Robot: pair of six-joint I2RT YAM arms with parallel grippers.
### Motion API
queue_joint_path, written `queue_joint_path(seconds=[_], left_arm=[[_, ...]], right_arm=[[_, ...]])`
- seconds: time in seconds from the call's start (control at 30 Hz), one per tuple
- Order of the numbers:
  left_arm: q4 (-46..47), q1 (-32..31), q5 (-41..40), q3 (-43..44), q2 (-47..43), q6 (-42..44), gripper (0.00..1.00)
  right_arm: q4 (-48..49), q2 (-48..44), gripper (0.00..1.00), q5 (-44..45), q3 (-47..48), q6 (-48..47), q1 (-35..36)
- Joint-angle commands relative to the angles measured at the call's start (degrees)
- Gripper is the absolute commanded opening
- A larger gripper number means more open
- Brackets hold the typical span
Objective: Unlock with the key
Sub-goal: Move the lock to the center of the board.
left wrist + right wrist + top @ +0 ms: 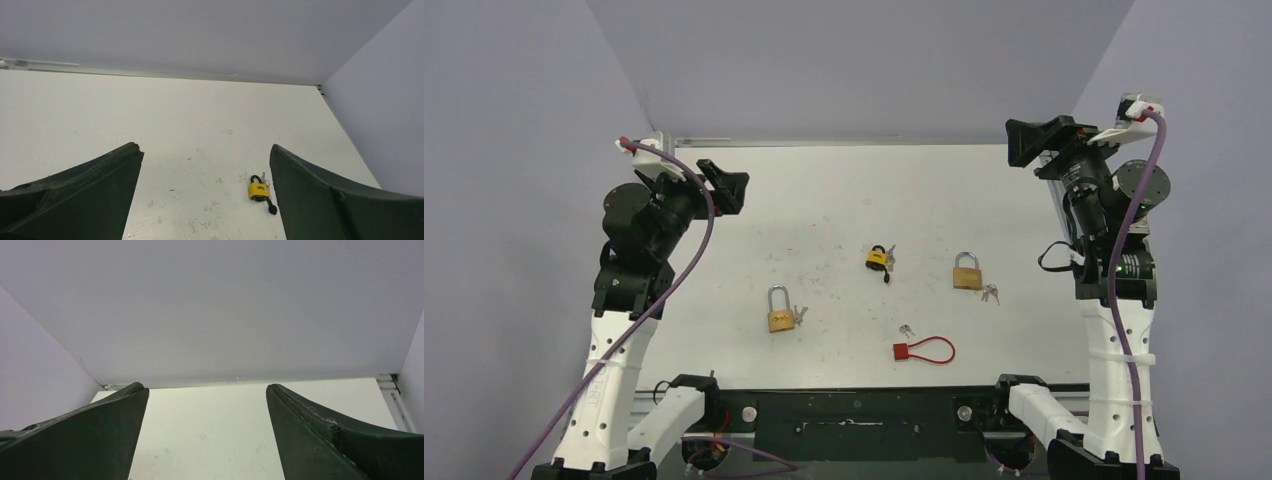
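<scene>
You had four locks lying on the white tabletop (824, 200), which was flat and marked with little gray scuffs. The small yellow lock (877, 259) sat near the middle, with a black loop on top and a black strip of writing on its front. In the left wrist view the letters on it were too small to read. A few silver keys (891, 254) lay touching its right side. Nearer to you on the left was a shiny brass lock (778, 321) with a tall silver loop and keys (800, 315) just beside it. Off to the right lay a second brass lock (967, 277) with a rounder silver loop, and its keys (990, 293) were by its lower right corner. Closest to you was a red lock (904, 351) with a thin red wire loop, and more keys (907, 330) lay just above it. No key was in any lock. Your left arm (629, 280) was held up over the far left of the tabletop, its dark jaws wide open and holding nothing. Your right arm (1114, 260) was up at the far right corner, its jaws also wide open and holding nothing. Both were well apart from the locks.
</scene>
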Motion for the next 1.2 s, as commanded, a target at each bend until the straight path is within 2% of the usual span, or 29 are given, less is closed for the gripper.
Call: queue_joint_path(seconds=[0.0,0.13,0.33,0.43,0.5,0.6,0.73,0.87,1.03,1.17], left_arm=[[14.6,-0.2,5.0,-6.8,-1.9,-6.4,0.97],[20.8,-0.2,12.2,-12.9,-2.3,-8.6,0.97],[20.9,-0.1,7.7,-20.2,-4.1,-9.5,0.97],[21.9,-0.1,12.9,-22.9,-4.3,-7.2,0.97],[22.2,-0.1,18.2,-23.2,-2.7,-6.8,0.97],[20.3,-0.1,20.7,-23.1,0.1,-6.5,0.97],[20.2,-0.2,21.0,-24.3,2.1,-7.3,0.97],[20.6,-0.2,18.6,-25.9,1.8,-8.5,0.97],[20.4,-0.3,17.3,-26.5,2.7,-8.9,0.97],[19.2,-0.3,17.0,-25.9,4.2,-8.3,0.96]], right_arm=[[0.7,-1.8,0.95,2.0,-4.7,2.2,-0.4],[1.9,-1.4,0.96,-3.7,-10.9,4.9,-0.2],[4.5,3.4,0.92,-15.0,-20.7,10.2,2.6],[4.5,6.0,0.85,-10.2,-24.6,9.9,11.7],[3.4,8.8,0.74,-5.5,-25.6,9.9,17.5],[-0.3,14.4,0.63,2.0,-25.2,9.2,26.0],[-4.0,20.6,0.59,11.7,-23.7,9.2,33.7],[-7.9,26.0,0.53,18.5,-22.2,10.8,35.6],[-9.7,32.7,0.26,23.1,-19.1,11.9,35.5],[-9.1,37.8,0.28,23.9,-16.9,11.5,35.5]])
